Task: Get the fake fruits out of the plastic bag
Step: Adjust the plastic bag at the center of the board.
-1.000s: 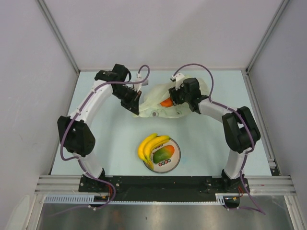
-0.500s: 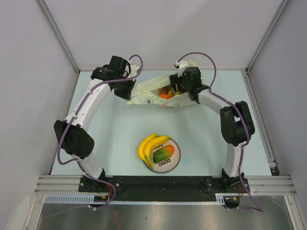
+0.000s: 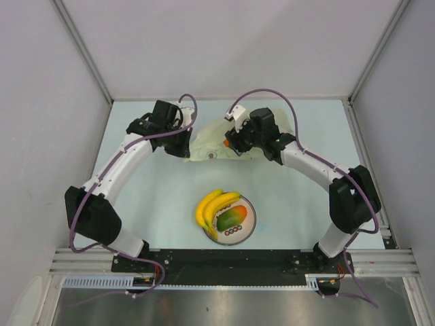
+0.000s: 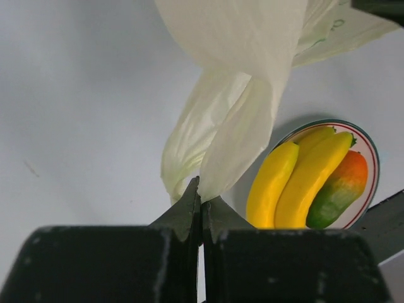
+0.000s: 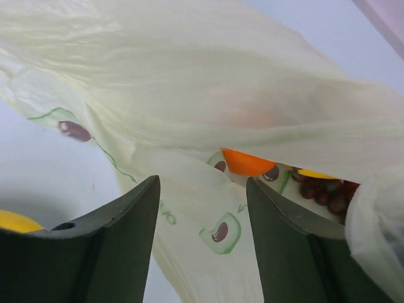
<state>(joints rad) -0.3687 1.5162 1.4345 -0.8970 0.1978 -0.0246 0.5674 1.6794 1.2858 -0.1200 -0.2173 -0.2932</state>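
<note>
The pale yellowish plastic bag (image 3: 207,144) lies at the back middle of the table, between both grippers. My left gripper (image 3: 182,147) is shut on a handle of the bag (image 4: 218,142) and holds it up. My right gripper (image 3: 232,144) is open at the bag's mouth, holding nothing. Inside the mouth I see the orange (image 5: 246,163) and the dark red grape bunch (image 5: 323,189), with a sliver of something yellow beside them. The orange also peeks out in the top view (image 3: 226,143). The banana bunch (image 3: 213,207) and the mango (image 3: 232,218) lie on the plate (image 3: 249,224).
The white plate with red marks sits near the front middle, well below the bag. It also shows in the left wrist view (image 4: 372,158). Grey walls and metal rails frame the pale blue table (image 3: 299,197).
The left gripper barely moved. The bag has sunk lower and looks flatter than before. The right gripper moved up and a little left at the bag's mouth.
</note>
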